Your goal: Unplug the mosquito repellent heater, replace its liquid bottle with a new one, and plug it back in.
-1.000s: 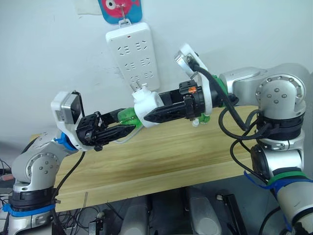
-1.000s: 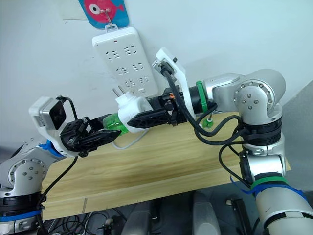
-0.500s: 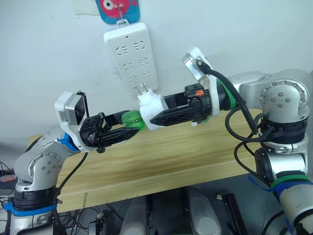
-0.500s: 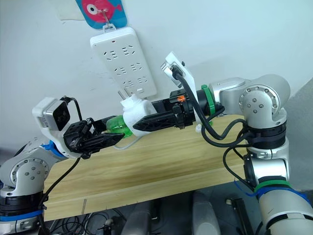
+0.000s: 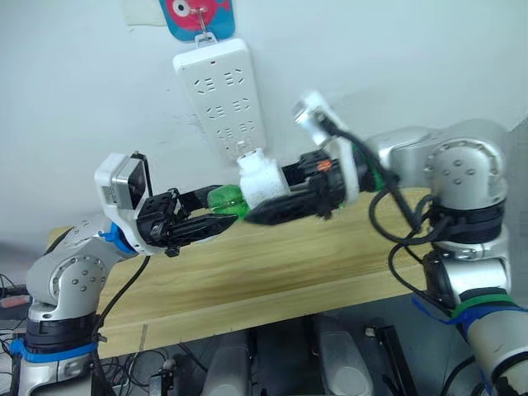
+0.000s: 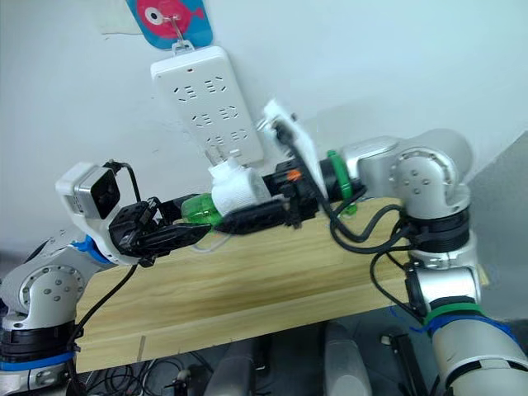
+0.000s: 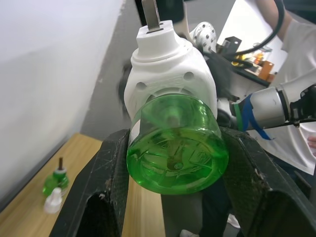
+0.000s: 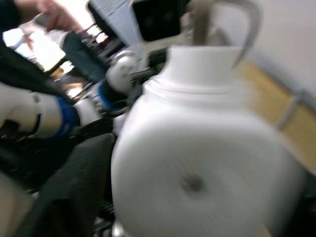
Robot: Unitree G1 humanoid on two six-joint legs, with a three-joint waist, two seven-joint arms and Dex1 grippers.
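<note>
The white mosquito repellent heater (image 5: 264,178) hangs in the air just under the wall power strip (image 5: 219,87), its metal prongs (image 7: 150,15) pointing up at the strip's lowest sockets. My right gripper (image 5: 257,200) is opening around the heater's body (image 8: 197,163). A green liquid bottle (image 5: 224,200) sticks out of the heater's underside toward my left arm. My left gripper (image 5: 216,209) is shut on that bottle (image 7: 173,148), one finger (image 7: 113,173) on each side of it.
A wooden table (image 5: 272,264) runs below both arms. Another small green bottle (image 7: 53,181) and a white cap (image 7: 53,200) stand on the table near the wall. The strip hangs from a fish-shaped hook (image 5: 198,12). A person's white sleeve (image 7: 296,108) shows behind.
The right arm has moved a little sideways, and its wrist has turned. The left gripper has followed, still holding the green bottle.
</note>
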